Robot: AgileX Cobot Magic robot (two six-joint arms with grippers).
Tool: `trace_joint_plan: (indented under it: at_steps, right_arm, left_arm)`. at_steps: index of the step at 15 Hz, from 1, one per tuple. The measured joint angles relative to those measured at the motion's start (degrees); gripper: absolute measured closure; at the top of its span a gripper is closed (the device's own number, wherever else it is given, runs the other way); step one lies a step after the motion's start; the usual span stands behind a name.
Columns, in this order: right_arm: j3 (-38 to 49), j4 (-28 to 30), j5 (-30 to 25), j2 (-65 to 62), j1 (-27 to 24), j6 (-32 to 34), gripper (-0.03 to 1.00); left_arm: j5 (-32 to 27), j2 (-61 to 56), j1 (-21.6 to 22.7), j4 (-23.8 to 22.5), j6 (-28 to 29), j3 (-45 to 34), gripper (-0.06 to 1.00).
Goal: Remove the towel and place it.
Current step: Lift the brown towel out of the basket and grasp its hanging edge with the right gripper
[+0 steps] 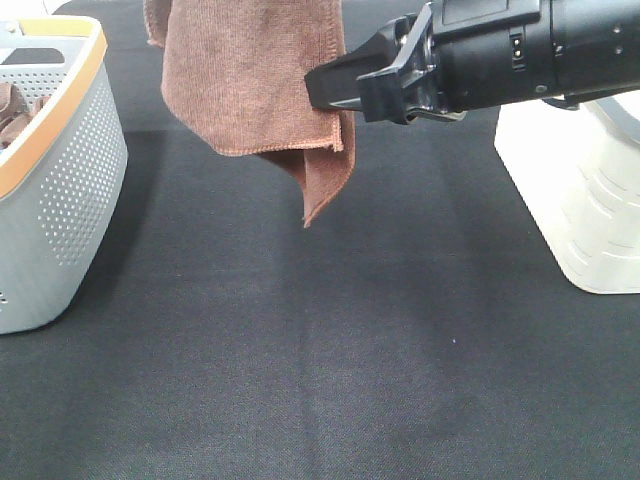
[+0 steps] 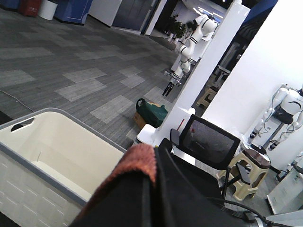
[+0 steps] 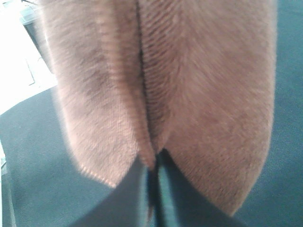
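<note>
The reddish-brown towel (image 1: 250, 70) hangs in the air over the black table at the top of the exterior view, one corner drooping to a point. My right gripper (image 1: 325, 88) reaches in from the right and is shut on the towel's right edge. In the right wrist view the towel (image 3: 189, 94) fills the picture, and the dark fingers (image 3: 128, 203) pinch a fold of it. My left gripper (image 2: 152, 163) is out of the exterior view. Its wrist view shows it shut on the towel (image 2: 137, 161), high above a white basket.
A grey perforated basket (image 1: 70, 190) with an orange rim stands at the left edge, with a bunched brown cloth (image 1: 12, 110) inside. A white basket (image 2: 47, 156) shows below the left gripper. A white basket stands at the right. Black cloth covers the table (image 1: 320, 380).
</note>
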State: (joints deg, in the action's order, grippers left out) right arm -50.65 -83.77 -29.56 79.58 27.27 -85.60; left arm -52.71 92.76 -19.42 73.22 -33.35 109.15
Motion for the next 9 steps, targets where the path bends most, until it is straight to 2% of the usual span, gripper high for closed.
trace_joint_plan:
  at_steps: [3,5,8,9]
  right_arm:
    - [0.0,1.32,-0.06,0.0,0.0,3.95,0.97]
    - [-0.06,8.37,-0.06,0.0,0.0,12.26,0.97]
    - [-0.06,23.32,-0.86,-0.97,0.0,27.85,0.97]
    - [-0.06,29.91,-1.95,-2.64,0.0,34.09,0.97]
  left_arm:
    - [0.11,0.0,0.0,-0.92,0.0,0.0,0.94]
    - [0.11,0.0,0.0,-6.42,1.15,0.0,0.94]
    - [0.0,0.0,0.0,-21.37,9.17,0.0,0.94]
    - [-0.06,0.0,0.0,-30.83,13.18,0.0,0.94]
